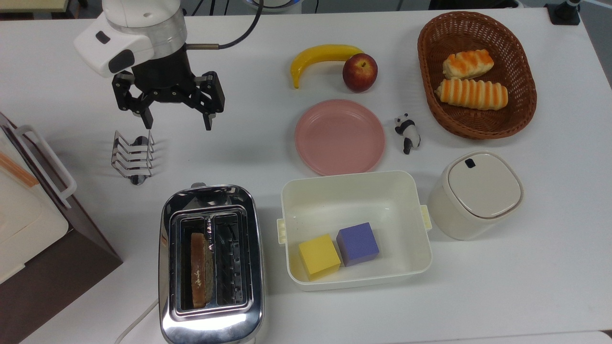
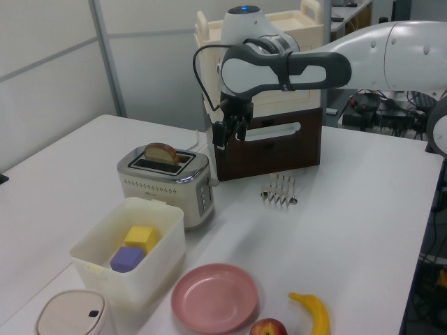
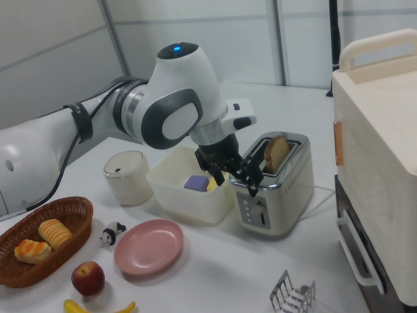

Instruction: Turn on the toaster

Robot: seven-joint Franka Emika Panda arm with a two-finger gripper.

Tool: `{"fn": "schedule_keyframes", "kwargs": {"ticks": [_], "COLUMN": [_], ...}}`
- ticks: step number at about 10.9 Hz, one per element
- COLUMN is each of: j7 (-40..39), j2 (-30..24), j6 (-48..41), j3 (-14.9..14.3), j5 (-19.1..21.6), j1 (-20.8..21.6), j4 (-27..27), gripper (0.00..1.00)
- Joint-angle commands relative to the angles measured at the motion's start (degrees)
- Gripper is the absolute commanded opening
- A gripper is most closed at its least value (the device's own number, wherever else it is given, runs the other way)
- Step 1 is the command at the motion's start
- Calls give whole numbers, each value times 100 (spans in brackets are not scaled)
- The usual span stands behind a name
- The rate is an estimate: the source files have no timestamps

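The chrome two-slot toaster (image 1: 210, 197) stands near the table's front edge in the top view, with a slice of bread (image 1: 197, 270) upright in its left slot. A small lever (image 1: 197, 185) sticks out at its far end, and a control panel faces the right view (image 3: 259, 212). My gripper (image 1: 178, 124) hangs open and empty above the table, beyond the toaster's lever end and beside a wire toast rack (image 1: 133, 155). In the left view the gripper (image 2: 227, 136) is well above and behind the toaster (image 2: 164, 185). In the right view the gripper (image 3: 238, 179) hovers in front of the toaster (image 3: 280, 195).
A white-and-brown box appliance (image 1: 28, 215) stands at the top view's left edge. Right of the toaster a white tub (image 1: 354, 184) holds a yellow and a purple cube. Beyond lie a pink plate (image 1: 339, 136), banana (image 1: 320, 55), apple (image 1: 359, 71), panda figure (image 1: 407, 133), bread basket (image 1: 475, 124) and lidded canister (image 1: 473, 193).
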Motion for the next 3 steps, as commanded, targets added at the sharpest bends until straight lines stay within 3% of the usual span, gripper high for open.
{"fn": "schedule_keyframes", "kwargs": {"ticks": [1,3], "j7": [-37,-81], "j2": [-198,-198], "j6": [-90,-90], "j3": [-47,-64], "j5": [-76,-85], "j1": [53,62], "j4": [-183,-183], "gripper": [100,100]}}
